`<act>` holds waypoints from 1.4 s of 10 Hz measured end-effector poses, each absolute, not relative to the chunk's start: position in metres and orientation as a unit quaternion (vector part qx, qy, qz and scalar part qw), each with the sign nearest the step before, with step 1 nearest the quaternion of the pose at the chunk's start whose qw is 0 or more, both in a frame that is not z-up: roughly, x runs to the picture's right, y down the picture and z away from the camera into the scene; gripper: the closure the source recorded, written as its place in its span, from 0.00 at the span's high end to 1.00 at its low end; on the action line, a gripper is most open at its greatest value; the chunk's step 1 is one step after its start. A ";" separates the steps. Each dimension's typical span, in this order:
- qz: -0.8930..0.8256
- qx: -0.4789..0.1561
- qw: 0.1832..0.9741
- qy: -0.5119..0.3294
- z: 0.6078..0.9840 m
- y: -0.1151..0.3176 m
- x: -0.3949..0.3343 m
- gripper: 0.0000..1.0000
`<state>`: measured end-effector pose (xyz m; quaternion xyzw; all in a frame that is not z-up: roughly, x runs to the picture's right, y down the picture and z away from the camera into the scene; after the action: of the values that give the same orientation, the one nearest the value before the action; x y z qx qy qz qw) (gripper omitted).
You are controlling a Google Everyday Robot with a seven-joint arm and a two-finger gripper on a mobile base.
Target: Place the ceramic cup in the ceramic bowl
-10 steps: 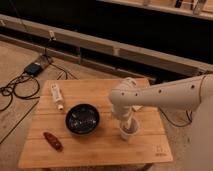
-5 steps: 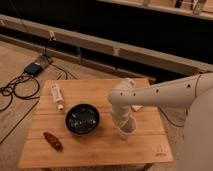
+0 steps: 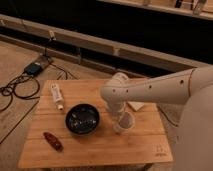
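The ceramic cup, small and white, is held by my gripper just above the wooden table, just right of the ceramic bowl. The bowl is round, glossy black and has nothing in it. My gripper comes down from the white arm, which reaches in from the right. It is right at the cup, over its left rim, and hides part of it. The cup is outside the bowl, a small gap from its right edge.
A white printed tube lies at the table's back left. A reddish-brown oblong object lies at the front left. A flat white item lies behind the arm. Cables and a small box are on the floor to the left.
The arm's end and the cup have shifted slightly left, toward the bowl. The bowl, tube and reddish object have not moved.
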<state>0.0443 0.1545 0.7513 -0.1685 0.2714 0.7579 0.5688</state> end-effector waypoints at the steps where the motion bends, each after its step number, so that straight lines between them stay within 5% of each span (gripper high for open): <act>1: 0.742 -0.165 0.594 0.263 0.747 0.145 0.030 0.00; 8: 0.632 -0.165 0.728 0.209 0.719 0.117 -0.076 0.00; 14: 0.570 -0.196 0.768 0.217 0.732 0.138 -0.123 0.00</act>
<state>-0.1228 0.1384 0.7318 -0.1956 0.2171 0.5696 0.7682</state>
